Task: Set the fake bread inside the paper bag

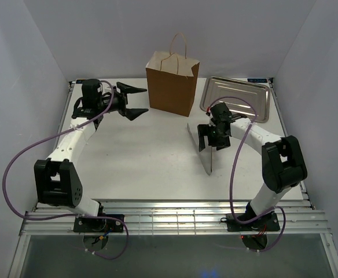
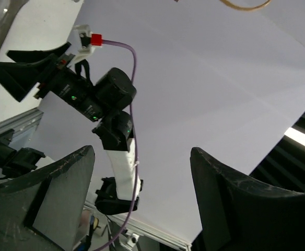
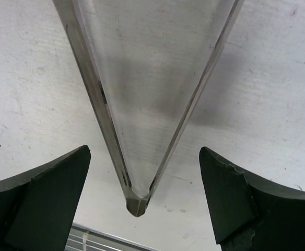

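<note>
The brown paper bag (image 1: 171, 85) stands upright at the back middle of the table, handles up. No fake bread shows in any view. My left gripper (image 1: 139, 100) hovers just left of the bag, pointing toward it, open with nothing between its fingers (image 2: 58, 193). In the left wrist view the left gripper (image 2: 142, 150) frames only the white wall and the other arm. My right gripper (image 1: 209, 139) is open low over the table, right of centre. In the right wrist view the right gripper (image 3: 144, 150) straddles the hinge end of the tongs (image 3: 137, 198) without touching them.
Thin metal tongs (image 1: 207, 157) lie in a V on the table under the right gripper. A flat silver tray (image 1: 236, 97) sits at the back right, nothing on it. White walls close in on three sides.
</note>
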Robot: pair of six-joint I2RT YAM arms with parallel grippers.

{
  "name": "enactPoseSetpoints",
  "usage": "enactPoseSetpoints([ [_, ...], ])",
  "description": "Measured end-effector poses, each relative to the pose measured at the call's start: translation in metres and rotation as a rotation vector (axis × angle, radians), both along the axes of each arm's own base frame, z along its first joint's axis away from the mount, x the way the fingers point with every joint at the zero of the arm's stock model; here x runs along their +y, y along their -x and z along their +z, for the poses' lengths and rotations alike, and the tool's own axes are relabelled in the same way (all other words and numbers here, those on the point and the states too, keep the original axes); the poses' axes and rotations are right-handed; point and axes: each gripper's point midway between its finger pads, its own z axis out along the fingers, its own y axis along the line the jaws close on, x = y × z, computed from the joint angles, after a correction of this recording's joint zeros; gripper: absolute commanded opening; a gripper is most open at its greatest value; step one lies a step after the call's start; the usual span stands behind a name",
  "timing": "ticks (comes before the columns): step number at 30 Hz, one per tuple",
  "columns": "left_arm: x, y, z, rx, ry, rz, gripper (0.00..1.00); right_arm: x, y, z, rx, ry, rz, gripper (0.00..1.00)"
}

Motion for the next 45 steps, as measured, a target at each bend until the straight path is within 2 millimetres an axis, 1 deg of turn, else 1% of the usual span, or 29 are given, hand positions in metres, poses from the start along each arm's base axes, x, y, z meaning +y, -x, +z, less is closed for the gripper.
enactPoseSetpoints([
  [3, 0.003, 0.020, 0.000, -0.027, -0.061, 0.007, 0.85, -0.004, 0.012, 0.013, -0.029, -0.022, -0.007, 0.90],
  [9, -0.007, 0.056, -0.002, -0.141, -0.220, -0.026, 0.87, -0.016, 0.055, 0.054, -0.146, -0.116, -0.047, 0.90],
  [11, -0.008, 0.071, -0.002, -0.201, -0.277, -0.031, 0.88, -0.019, 0.067, 0.066, -0.199, -0.157, -0.060, 0.90],
  [13, -0.003, 0.088, -0.005, -0.257, -0.329, -0.019, 0.89, -0.023, 0.080, 0.075, -0.260, -0.202, -0.076, 0.90],
  [17, 0.017, 0.127, -0.024, -0.350, -0.412, 0.045, 0.89, -0.026, 0.103, 0.082, -0.393, -0.322, -0.098, 0.90],
  [20, 0.029, 0.159, -0.043, -0.399, -0.422, 0.090, 0.90, -0.024, 0.119, 0.086, -0.492, -0.443, -0.110, 0.90],
  [22, 0.035, 0.178, -0.060, -0.422, -0.420, 0.118, 0.91, -0.021, 0.128, 0.090, -0.542, -0.536, -0.123, 0.90],
  [24, 0.040, 0.193, -0.072, -0.462, -0.405, 0.148, 0.92, -0.016, 0.136, 0.088, -0.563, -0.618, -0.133, 0.90],
  [25, 0.042, 0.197, -0.082, -0.458, -0.400, 0.159, 0.93, -0.015, 0.140, 0.084, -0.564, -0.652, -0.139, 0.90],
  [26, 0.045, 0.206, -0.080, -0.501, -0.382, 0.182, 0.93, -0.014, 0.144, 0.082, -0.566, -0.683, -0.143, 0.90],
  [28, 0.048, 0.214, -0.083, -0.552, -0.346, 0.223, 0.95, -0.012, 0.151, 0.074, -0.554, -0.729, -0.161, 0.90],
  [30, 0.050, 0.220, -0.085, -0.592, -0.298, 0.258, 0.96, -0.013, 0.156, 0.066, -0.523, -0.744, -0.186, 0.90],
  [32, 0.050, 0.223, -0.095, -0.595, -0.255, 0.271, 0.96, -0.014, 0.161, 0.055, -0.461, -0.734, -0.226, 0.90],
  [33, 0.048, 0.223, -0.104, -0.582, -0.237, 0.261, 0.96, -0.016, 0.164, 0.048, -0.429, -0.720, -0.248, 0.90],
  [37, 0.038, 0.223, -0.152, -0.481, -0.227, 0.179, 0.97, -0.024, 0.177, 0.021, -0.308, -0.655, -0.312, 0.90],
  [39, 0.034, 0.227, -0.166, -0.454, -0.216, 0.140, 0.97, -0.025, 0.184, 0.005, -0.250, -0.635, -0.328, 0.90],
  [41, 0.031, 0.232, -0.167, -0.454, -0.199, 0.109, 0.96, -0.023, 0.184, 0.004, -0.232, -0.647, -0.343, 0.90],
  [45, 0.024, 0.240, -0.148, -0.531, -0.141, 0.060, 0.97, -0.019, 0.186, 0.005, -0.218, -0.670, -0.335, 0.90],
])
